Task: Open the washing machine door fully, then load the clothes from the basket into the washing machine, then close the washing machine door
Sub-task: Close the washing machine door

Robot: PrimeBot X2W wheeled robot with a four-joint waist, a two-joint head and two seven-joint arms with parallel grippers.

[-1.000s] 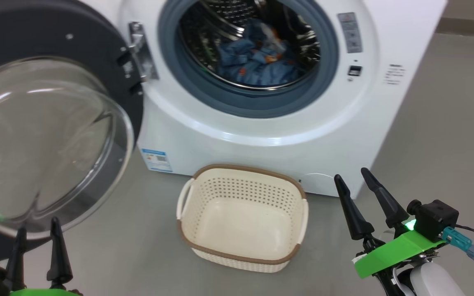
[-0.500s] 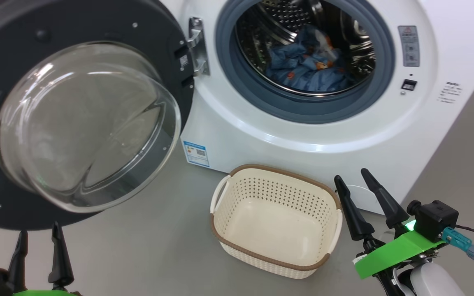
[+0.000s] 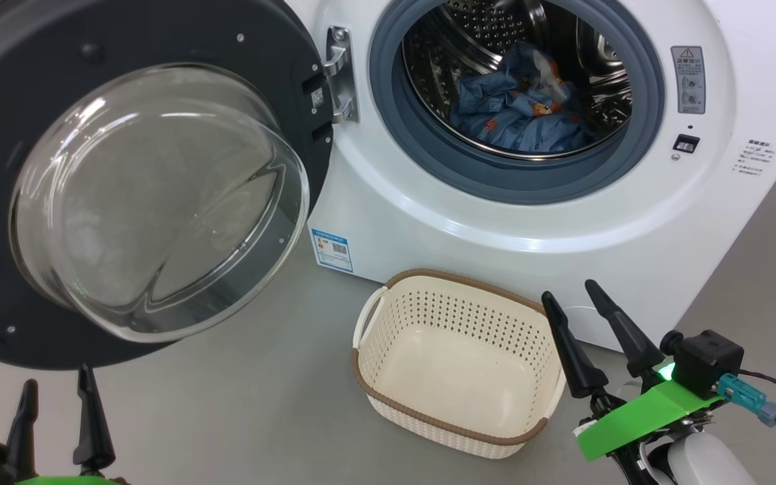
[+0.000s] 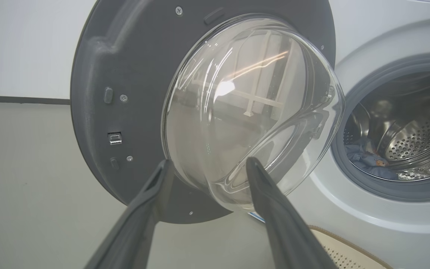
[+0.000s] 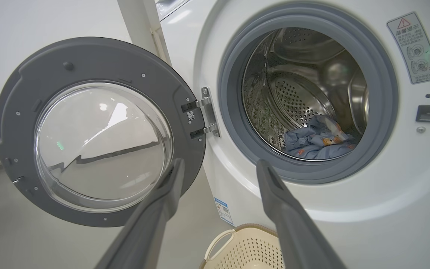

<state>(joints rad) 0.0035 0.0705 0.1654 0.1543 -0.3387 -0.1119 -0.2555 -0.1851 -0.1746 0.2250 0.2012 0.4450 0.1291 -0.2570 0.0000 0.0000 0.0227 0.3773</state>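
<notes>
The white washing machine [image 3: 496, 222] [image 5: 349, 209] stands ahead with its round black door [image 3: 44, 81] [image 4: 125, 74] [image 5: 99, 59] swung wide open to the left, glass porthole bulging toward me. Blue clothes [image 3: 516, 114] [image 5: 317, 144] [image 4: 368, 164] with orange prints lie inside the steel drum. The cream basket [image 3: 459, 296] [image 5: 237, 246] sits empty on the floor in front of the machine. My left gripper [image 3: 54, 404] [image 4: 207, 164] is open at the lower left, below the door. My right gripper [image 3: 573, 296] [image 5: 218, 164] is open beside the basket's right end, holding nothing.
Grey floor [image 3: 240, 404] spreads around the basket and under the open door. A blue label sticker [image 3: 332, 249] is on the machine's lower front. A white wall [image 4: 24, 45] runs behind the door.
The head camera has swung left, so the machine, door and basket shifted right in view. Both grippers stay open in nearly the same places.
</notes>
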